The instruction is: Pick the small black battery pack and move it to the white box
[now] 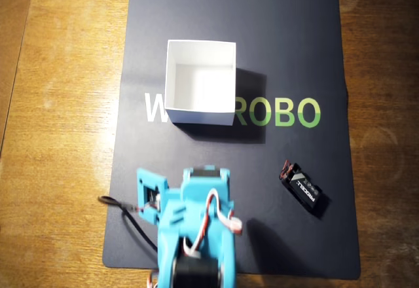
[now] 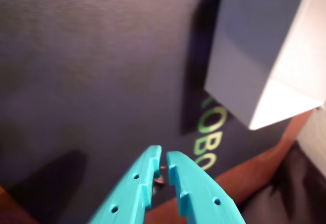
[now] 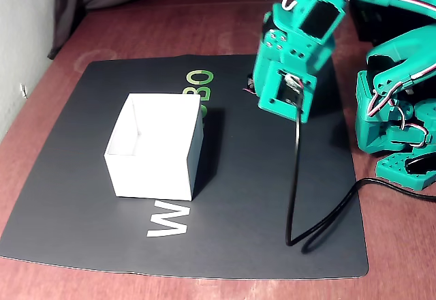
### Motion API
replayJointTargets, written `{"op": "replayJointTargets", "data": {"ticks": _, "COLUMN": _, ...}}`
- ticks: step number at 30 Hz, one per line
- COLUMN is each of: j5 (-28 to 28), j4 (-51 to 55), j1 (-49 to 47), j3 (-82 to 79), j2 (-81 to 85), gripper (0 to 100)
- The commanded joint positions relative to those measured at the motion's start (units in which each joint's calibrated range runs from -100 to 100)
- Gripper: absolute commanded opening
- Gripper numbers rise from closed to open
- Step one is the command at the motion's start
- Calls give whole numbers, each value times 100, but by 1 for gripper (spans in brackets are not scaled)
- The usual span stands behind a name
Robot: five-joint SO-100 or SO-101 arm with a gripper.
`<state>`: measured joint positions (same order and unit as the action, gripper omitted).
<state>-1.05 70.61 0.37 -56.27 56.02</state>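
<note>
Fingers [image 2: 164, 155] nearly together and empty above the dark mat [image 1: 196, 26], while the small black battery pack [image 1: 302, 188] lies at the white box's [image 1: 200, 82] four o'clock, well apart.

The mat [image 1: 196, 33] is dark navy with white and green lettering. The white box [image 1: 200, 82] is plain white. The battery pack [image 1: 302, 186] is black with white print. The gripper [image 2: 164, 159] is turquoise.

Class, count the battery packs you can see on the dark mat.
1: the small black battery pack lies on the mat's lower right in the overhead view, apart from the white box. None seen elsewhere.
</note>
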Motion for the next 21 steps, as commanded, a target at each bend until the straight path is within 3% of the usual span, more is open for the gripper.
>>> {"op": "replayJointTargets", "data": {"ticks": 1, "j5": -17, "j4": 3, "j1": 27, "j3": 1351, "j2": -1108, "gripper": 1}}
{"op": "replayJointTargets", "data": {"ticks": 4, "j5": -17, "j4": 109, "j1": 98, "j3": 1904, "j2": -1660, "gripper": 1}}
{"op": "replayJointTargets", "data": {"ticks": 11, "j5": -23, "j4": 152, "j1": 1400, "j3": 2457, "j2": -2388, "gripper": 1}}
{"op": "replayJointTargets", "data": {"ticks": 21, "j5": -1, "j4": 82, "j1": 4121, "j3": 2457, "j2": -3011, "gripper": 1}}
